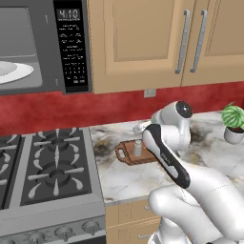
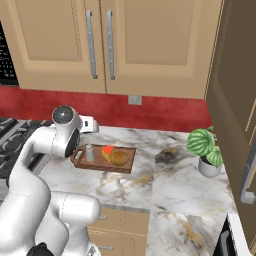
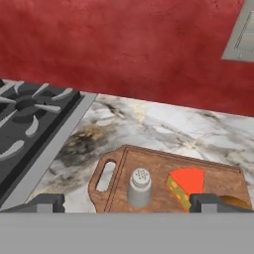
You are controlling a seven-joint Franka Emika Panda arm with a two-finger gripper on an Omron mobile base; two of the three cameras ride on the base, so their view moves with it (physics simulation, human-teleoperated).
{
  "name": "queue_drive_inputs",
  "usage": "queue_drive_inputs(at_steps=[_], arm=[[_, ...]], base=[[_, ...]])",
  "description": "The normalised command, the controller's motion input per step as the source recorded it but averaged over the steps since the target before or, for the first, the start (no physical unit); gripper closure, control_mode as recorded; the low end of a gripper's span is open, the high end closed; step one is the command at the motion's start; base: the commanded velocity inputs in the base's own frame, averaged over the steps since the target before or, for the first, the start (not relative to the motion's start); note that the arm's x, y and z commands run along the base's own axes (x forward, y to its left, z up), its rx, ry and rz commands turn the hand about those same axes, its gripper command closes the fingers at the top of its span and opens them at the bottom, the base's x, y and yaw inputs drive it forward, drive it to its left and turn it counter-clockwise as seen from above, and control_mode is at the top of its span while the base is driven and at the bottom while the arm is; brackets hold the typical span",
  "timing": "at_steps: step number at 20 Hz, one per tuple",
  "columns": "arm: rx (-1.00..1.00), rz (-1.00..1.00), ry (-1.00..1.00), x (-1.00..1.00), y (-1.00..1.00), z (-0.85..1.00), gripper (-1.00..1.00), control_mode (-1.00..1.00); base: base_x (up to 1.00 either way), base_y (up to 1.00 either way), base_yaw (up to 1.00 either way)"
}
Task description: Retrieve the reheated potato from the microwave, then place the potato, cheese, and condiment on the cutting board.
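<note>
The reddish-brown cutting board (image 2: 127, 161) (image 3: 158, 166) (image 1: 125, 155) lies on the marble counter just right of the stove. On it stand the pale grey condiment (image 2: 90, 153) (image 3: 140, 187) (image 1: 137, 147), the yellow-orange cheese (image 2: 107, 151) (image 3: 186, 184) and the golden-brown potato (image 2: 119, 158) (image 3: 235, 201), its edge behind my right fingertip. My gripper (image 3: 128, 203) is open and holds nothing. It hovers above the handle end of the board, looking down at the shaker. The microwave (image 1: 43, 47) hangs at upper left, with a bare white plate inside.
A gas stove (image 1: 47, 167) (image 3: 25, 114) borders the counter on the left. A potted plant (image 2: 205, 147) (image 1: 233, 121) stands at the counter's right. Wooden wall cabinets (image 2: 100, 45) hang over a red backsplash with an outlet (image 2: 134, 100). My own arm crosses in front of the board in the left base view.
</note>
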Motion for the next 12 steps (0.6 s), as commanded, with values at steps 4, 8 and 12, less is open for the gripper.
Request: queue_drive_inputs(at_steps=[4,8,12], arm=[[0.00,0.00,-0.11,-0.46,-0.01,0.25,-1.00,-1.00],[0.00,0.00,0.00,-0.46,-0.04,0.50,-1.00,-1.00],[0.00,-0.01,0.04,-0.48,-0.08,0.55,-1.00,-1.00]], base=[[0.00,0.00,0.00],[0.00,0.00,0.00],[0.00,0.00,0.00]])
